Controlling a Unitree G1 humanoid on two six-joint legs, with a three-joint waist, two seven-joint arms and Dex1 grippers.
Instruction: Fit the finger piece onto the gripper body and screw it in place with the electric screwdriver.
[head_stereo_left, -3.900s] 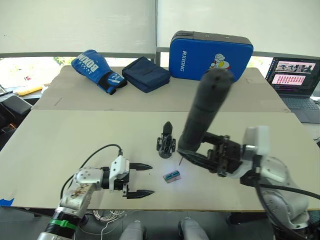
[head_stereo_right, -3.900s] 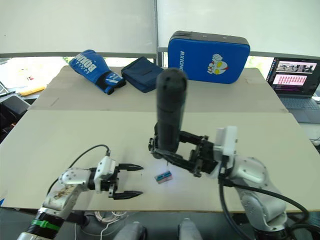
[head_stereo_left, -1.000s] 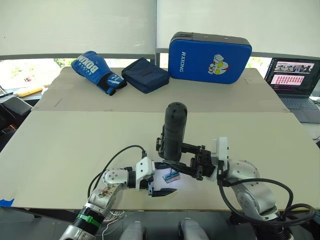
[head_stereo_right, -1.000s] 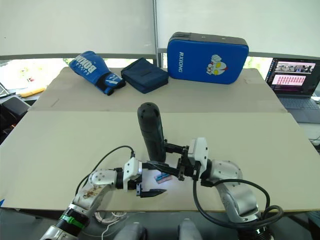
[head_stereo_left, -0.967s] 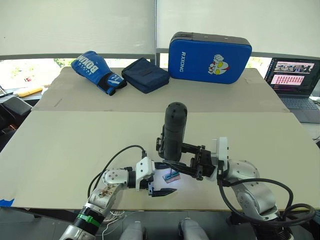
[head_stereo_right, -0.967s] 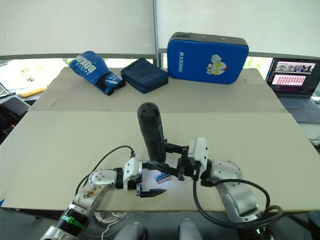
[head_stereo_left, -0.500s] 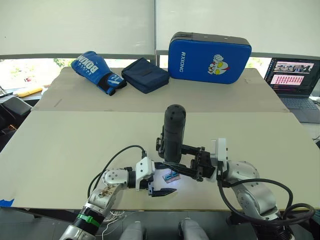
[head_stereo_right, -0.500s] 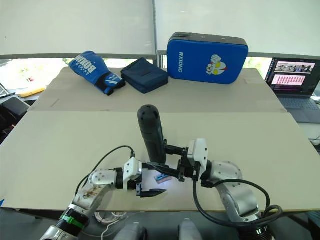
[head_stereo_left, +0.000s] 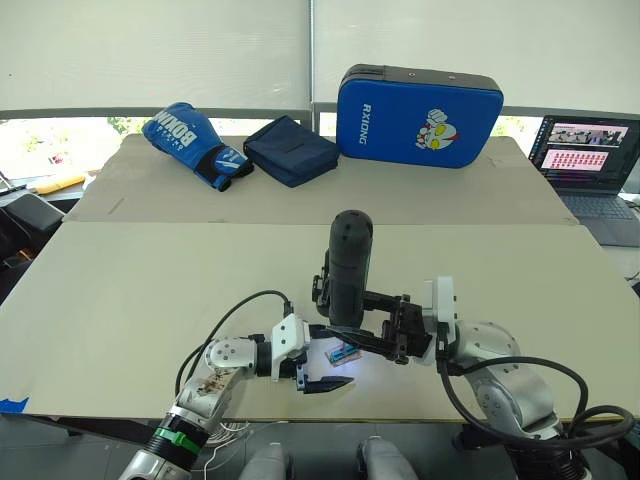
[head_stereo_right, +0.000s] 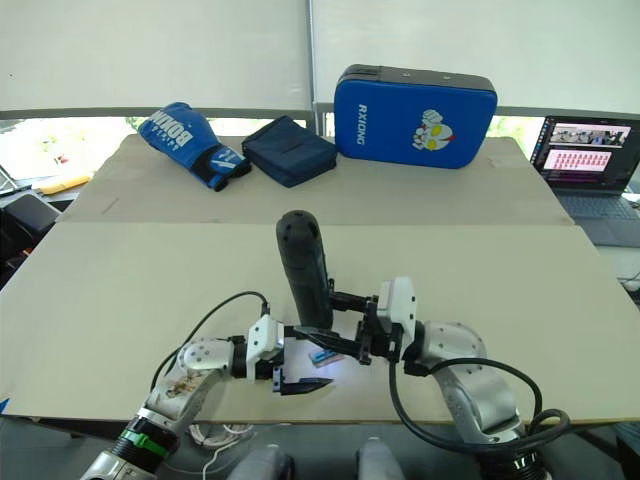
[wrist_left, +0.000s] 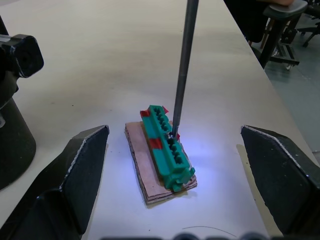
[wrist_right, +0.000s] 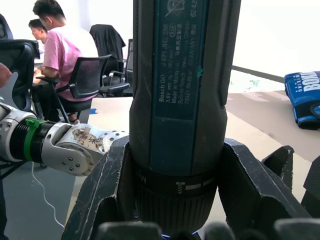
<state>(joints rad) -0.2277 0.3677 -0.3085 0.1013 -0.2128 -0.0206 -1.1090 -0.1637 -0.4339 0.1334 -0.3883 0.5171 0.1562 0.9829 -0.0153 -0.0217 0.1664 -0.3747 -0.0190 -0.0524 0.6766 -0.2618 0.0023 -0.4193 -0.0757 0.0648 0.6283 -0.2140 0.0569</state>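
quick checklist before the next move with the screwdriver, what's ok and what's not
1. Right gripper clamped on the screwdriver: ok, fingers hug its barrel.
2. Screwdriver upright: ok, roughly vertical.
3. Bit in a slot of the green block: ok, tip rests in the row of sockets.
4. Screw picked up on the bit: cannot tell.
5. Left gripper ready around the block: ok, open, fingers on either side, not touching.
6. Gripper body clear for fastening: cannot tell, mostly hidden behind the screwdriver; finger piece fit cannot be judged.
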